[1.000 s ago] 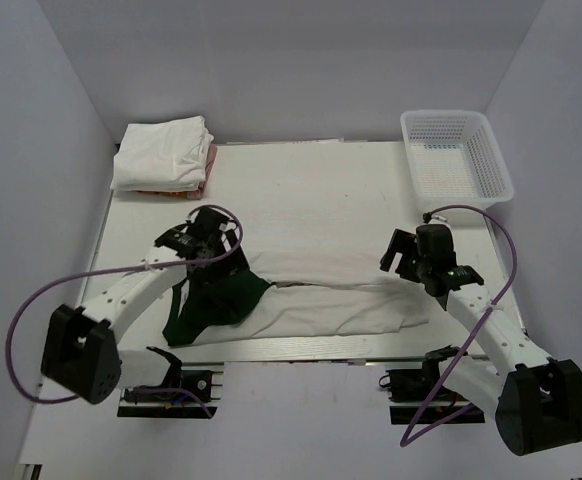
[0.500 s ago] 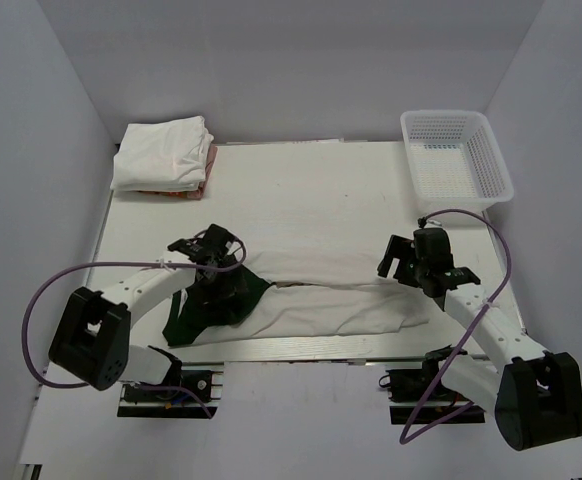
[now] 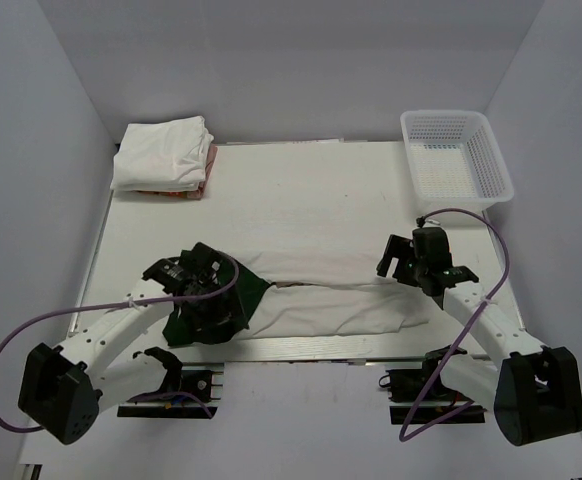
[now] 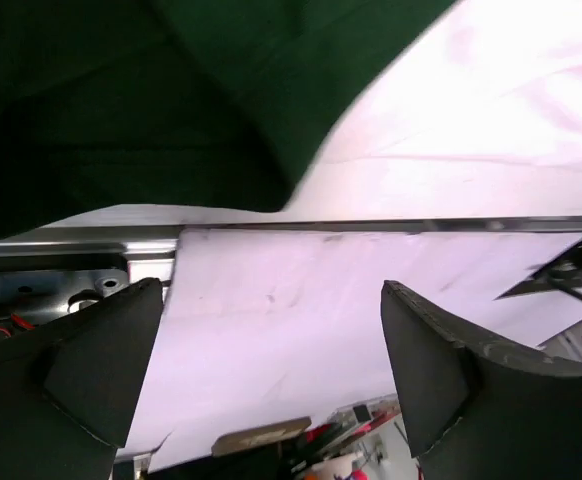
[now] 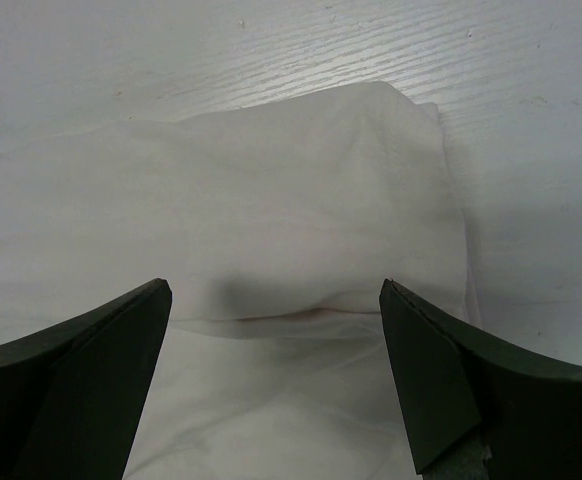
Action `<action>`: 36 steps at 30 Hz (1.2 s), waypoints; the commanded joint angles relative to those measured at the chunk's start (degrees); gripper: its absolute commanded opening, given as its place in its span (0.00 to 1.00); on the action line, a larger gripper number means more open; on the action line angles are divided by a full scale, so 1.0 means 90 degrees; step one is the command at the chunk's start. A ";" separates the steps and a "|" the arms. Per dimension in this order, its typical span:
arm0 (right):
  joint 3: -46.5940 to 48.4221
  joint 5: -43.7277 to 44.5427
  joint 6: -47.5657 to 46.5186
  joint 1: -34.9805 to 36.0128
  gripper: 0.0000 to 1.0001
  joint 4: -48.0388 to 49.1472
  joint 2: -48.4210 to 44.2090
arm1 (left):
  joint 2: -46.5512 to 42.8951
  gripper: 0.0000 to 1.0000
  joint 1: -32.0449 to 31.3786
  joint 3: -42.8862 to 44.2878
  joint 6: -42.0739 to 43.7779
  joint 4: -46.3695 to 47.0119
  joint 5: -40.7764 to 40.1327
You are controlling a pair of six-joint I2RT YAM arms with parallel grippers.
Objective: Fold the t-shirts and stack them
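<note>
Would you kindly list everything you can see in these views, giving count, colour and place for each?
t-shirt: one, cream-white with a dark green sleeve, lying flat along the table's near edge.
folded stack: one pile, white over an orange-pink layer, far left corner; the number of shirts in it cannot be told.
basket: one, white plastic lattice, far right corner.
table: one, white, under everything.
purple cables: two, one looping from each arm.
left arm: one, white and black, near left; jaws open above the green sleeve.
right arm: one, white and black, near right; jaws open above the shirt's white right end.
</note>
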 commanded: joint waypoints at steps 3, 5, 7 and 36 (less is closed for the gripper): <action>-0.0078 -0.0056 -0.0074 -0.0012 0.90 0.0249 0.0136 | 0.0501 1.00 -0.0022 0.1058 0.0204 -0.0045 -0.0872; -0.0098 -0.0125 -0.0084 -0.0002 0.90 0.0288 0.0137 | 0.0900 1.00 -0.0022 0.1331 0.0204 0.0092 -0.1750; -0.0108 -0.0183 -0.0084 -0.0012 0.90 0.0317 0.0166 | 0.1224 1.00 0.0134 0.1488 0.0290 0.0501 -0.1854; -0.0166 -0.0105 -0.0084 -0.0012 0.90 0.0356 0.0224 | 0.1843 1.00 0.0007 0.0242 -0.0646 0.0396 -0.1641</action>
